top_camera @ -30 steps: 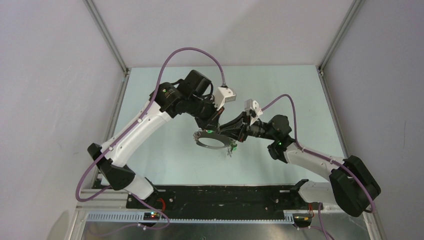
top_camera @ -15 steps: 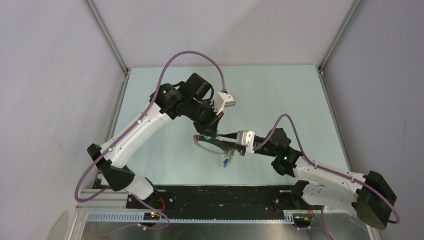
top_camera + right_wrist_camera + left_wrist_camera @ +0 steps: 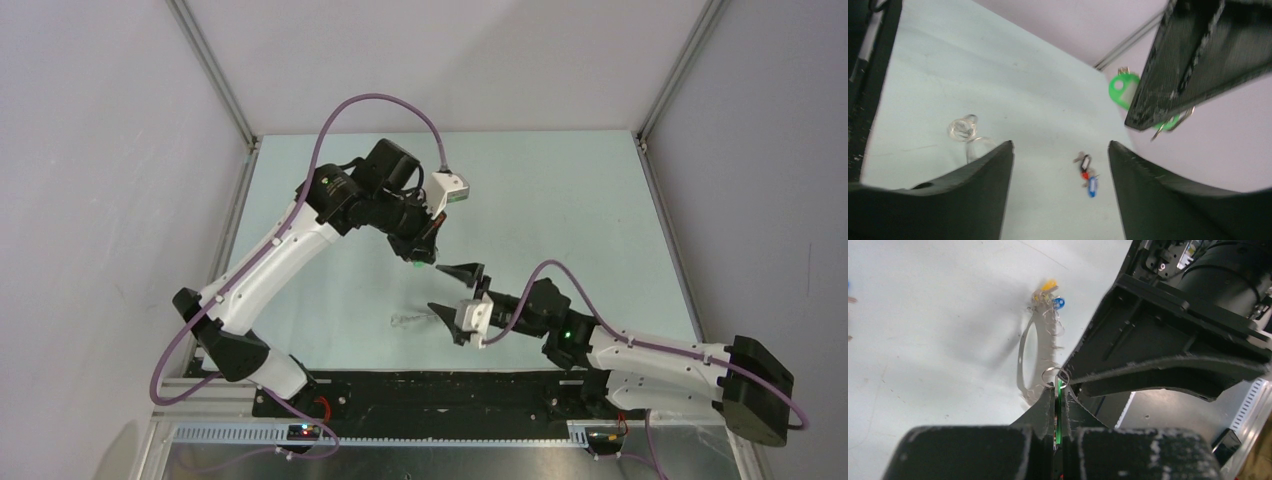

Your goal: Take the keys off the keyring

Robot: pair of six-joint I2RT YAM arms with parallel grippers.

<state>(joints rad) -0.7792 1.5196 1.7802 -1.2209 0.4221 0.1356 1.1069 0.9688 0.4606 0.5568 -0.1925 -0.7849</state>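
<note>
green-tagged key [image 3: 1122,91] between left jaws

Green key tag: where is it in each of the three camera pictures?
Top external: green key tag sits centre, at the left gripper tip.
Left wrist: thin green sliver low centre, pinched between dark fingers.
Right wrist: upper right, beside a dark finger.
Shared landmark: the left gripper pinching it.

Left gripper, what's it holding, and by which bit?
The left gripper pinches a green key tag by its flat plastic body, squeezed between the shut fingers.
</note>
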